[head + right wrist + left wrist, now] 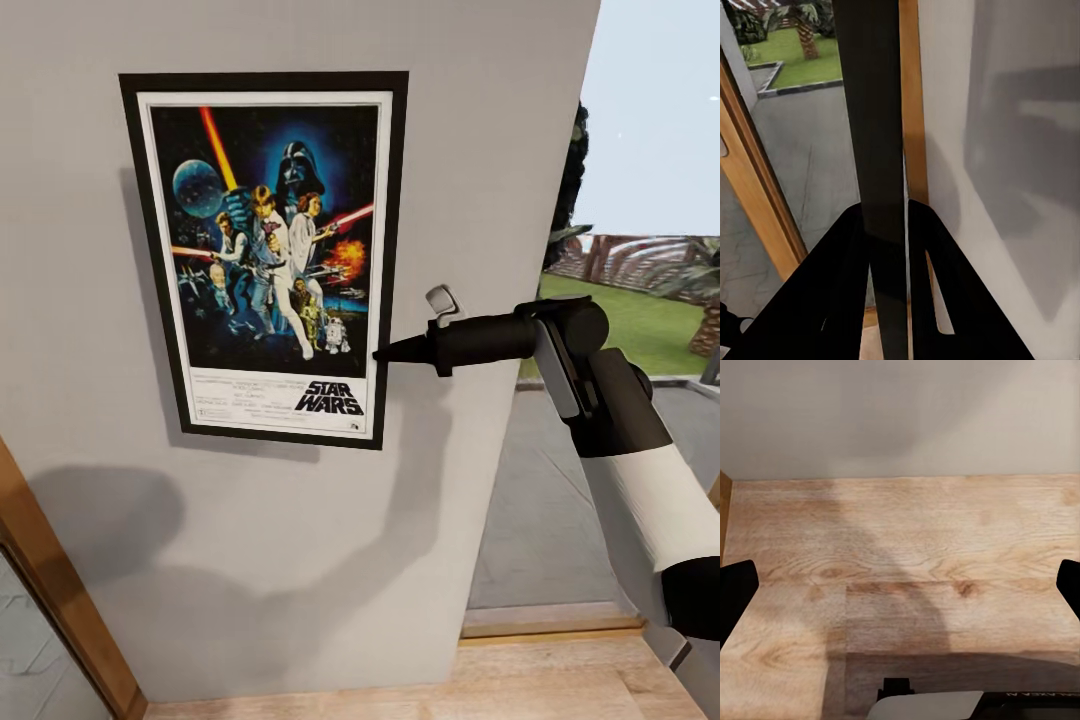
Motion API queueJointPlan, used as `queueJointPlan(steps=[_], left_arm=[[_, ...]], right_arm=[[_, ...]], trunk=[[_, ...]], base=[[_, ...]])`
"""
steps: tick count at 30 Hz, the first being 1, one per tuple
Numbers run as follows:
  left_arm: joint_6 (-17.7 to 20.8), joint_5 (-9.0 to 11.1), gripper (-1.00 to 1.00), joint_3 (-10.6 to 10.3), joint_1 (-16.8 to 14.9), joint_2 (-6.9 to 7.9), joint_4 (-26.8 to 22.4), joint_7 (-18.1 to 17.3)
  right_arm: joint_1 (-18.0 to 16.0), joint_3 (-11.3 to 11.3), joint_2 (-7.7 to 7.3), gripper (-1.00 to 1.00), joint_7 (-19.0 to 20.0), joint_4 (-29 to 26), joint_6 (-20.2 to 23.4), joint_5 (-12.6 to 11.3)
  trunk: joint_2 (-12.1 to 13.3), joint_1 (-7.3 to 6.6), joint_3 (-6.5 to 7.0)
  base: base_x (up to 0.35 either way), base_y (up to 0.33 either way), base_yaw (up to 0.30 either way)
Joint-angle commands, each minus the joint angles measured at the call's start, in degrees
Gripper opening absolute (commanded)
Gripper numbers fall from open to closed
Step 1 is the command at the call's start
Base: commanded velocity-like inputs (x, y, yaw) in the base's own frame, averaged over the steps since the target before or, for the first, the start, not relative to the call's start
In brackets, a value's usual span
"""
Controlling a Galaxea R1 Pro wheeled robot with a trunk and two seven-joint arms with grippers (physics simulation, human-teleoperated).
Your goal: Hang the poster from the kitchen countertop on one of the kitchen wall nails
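Observation:
The black-framed Star Wars poster point(265, 255) is held in the air in front of the light grey wall point(490, 140), upright and slightly tilted. My right gripper point(385, 352) reaches in from the right and is shut on the poster's right frame edge near its lower half. In the right wrist view the frame edge point(874, 112) runs as a dark strip between the two black fingers point(832, 285). My left gripper point(903, 589) hangs open over the wooden floor point(915, 547), holding nothing. The wall nail is hidden and the kitchen countertop is out of view.
The wall ends just right of the poster at an open doorway onto a grey patio point(545, 500) and lawn point(640, 325). A wooden threshold point(550, 625) lies below it. A wooden door frame point(60, 590) slants at the lower left.

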Motion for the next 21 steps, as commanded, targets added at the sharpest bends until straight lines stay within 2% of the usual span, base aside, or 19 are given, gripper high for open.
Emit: queueJointPlan(steps=[1, 7, 15, 21], left_arm=[[-0.04, -0.04, 1.0, 0.36, 0.03, -0.05, -0.05, -0.52], [-0.04, -0.04, 1.0, 0.36, 0.03, -0.05, -0.05, -0.53], [-0.04, -0.04, 1.0, 0.36, 0.03, -0.05, -0.05, -0.54], [-0.04, -0.04, 1.0, 0.36, 0.03, -0.05, -0.05, -0.51]], right_arm=[[-0.03, 0.08, -0.04, -1.0, 0.03, 0.0, 0.43, -0.26], [-0.03, 0.08, -0.03, -1.0, 0.03, -0.05, 0.45, -0.26], [-0.03, 0.06, -0.05, -1.0, 0.03, -0.14, 0.45, -0.26], [-0.03, 0.01, -0.01, -1.0, 0.03, -0.15, 0.45, -0.26]], trunk=[[-0.03, 0.02, -0.01], [-0.03, 0.02, -0.01], [-0.03, 0.02, -0.01], [-0.03, 0.02, -0.01]], base=[[0.0, 0.0, 0.0], [0.018, 0.0, 0.0], [0.23, 0.0, 0.0], [0.061, 0.0, 0.0]])
